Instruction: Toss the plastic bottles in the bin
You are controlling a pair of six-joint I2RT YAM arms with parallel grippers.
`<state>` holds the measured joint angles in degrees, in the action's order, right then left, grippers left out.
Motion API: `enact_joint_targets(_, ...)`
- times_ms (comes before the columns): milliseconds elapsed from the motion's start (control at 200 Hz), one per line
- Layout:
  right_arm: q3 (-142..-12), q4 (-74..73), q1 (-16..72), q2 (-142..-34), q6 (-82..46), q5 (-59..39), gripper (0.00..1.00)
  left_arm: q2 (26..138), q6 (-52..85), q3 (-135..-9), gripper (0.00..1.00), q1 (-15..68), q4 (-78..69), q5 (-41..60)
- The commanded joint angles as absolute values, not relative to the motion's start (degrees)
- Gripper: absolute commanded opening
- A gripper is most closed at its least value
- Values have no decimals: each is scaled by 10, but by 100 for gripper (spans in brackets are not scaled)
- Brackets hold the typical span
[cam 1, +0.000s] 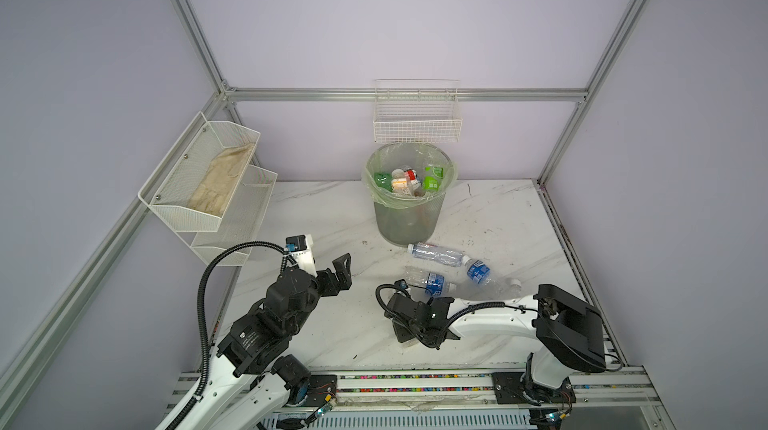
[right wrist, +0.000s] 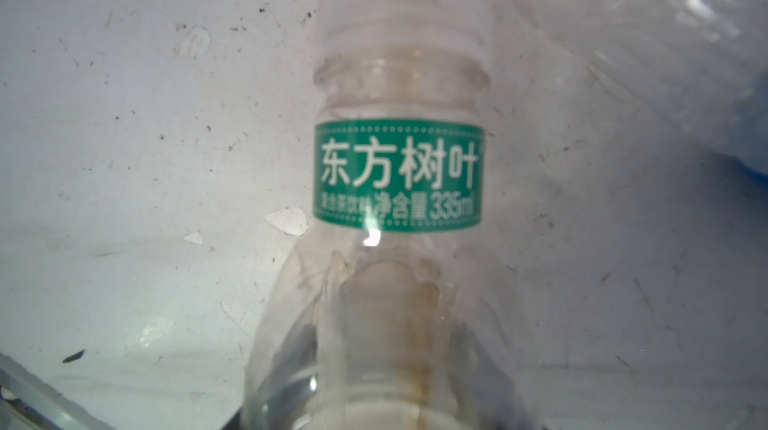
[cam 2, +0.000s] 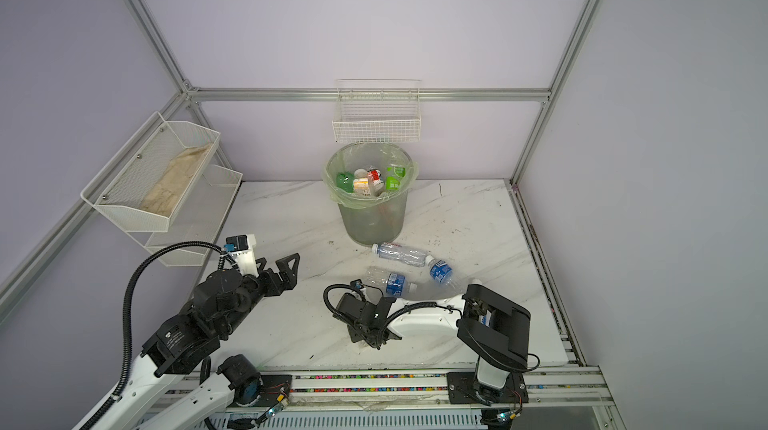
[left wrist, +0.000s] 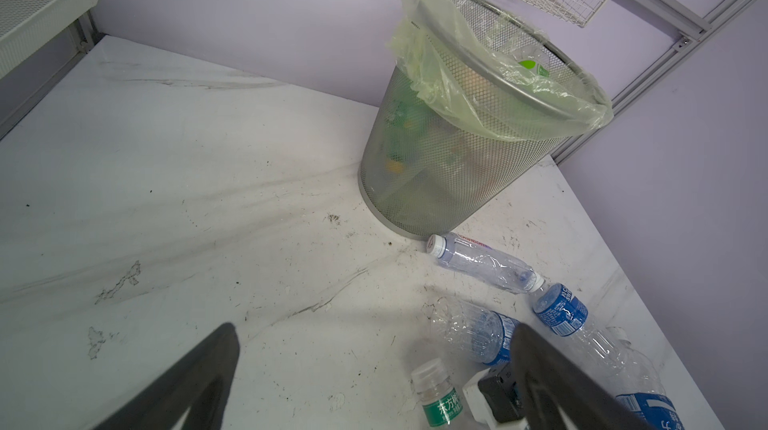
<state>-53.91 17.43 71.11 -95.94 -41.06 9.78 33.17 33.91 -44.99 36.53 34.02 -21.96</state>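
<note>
Left wrist: five bottles [left wrist: 482, 259] beside one bin [left wrist: 457, 166]

The green band [right wrist: 398, 176] round the neck of the clear bottle [right wrist: 390, 324], mid-frame in the right wrist view, reads 东方树叶 above 净含量 335ml (smaller characters beside it blur).

**Five bottles out, one bin**

Five plastic bottles [cam 1: 478, 272] lie outside the single bin [cam 1: 409, 220]. One is a red-print bottle [cam 1: 436, 254] at its foot, three are blue-label bottles [left wrist: 561, 315] just beyond, and one is a green-label bottle [left wrist: 440, 407]. At least four binned bottles [cam 1: 432, 182] show inside; the pile hides any others. One wire basket [cam 1: 417, 124] hangs above the bin. One two-tier mesh shelf [cam 1: 208, 182] is off to its left.
</note>
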Motion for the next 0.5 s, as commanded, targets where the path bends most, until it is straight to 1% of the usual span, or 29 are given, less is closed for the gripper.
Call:
enact_joint_targets(0,-556,185,715,-929,-416,120,6,328,349,-423,100,368,332,-227)
enact_joint_targets(120,-564,194,715,-916,-409,133,5,327,348,-422,100,368,332,-227)
enact_joint_targets(170,-569,201,715,-909,-406,141,3,327,349,-423,100,368,333,-227)
enact_joint_targets(205,-574,207,715,-904,-405,147,1,326,349,-422,100,368,333,-227)
enact_joint_targets(275,-585,220,715,-890,-400,167,0,324,350,-422,100,368,334,-227)
enact_joint_targets(495,-610,225,715,-801,-370,248,0,322,352,-420,100,368,334,-226)
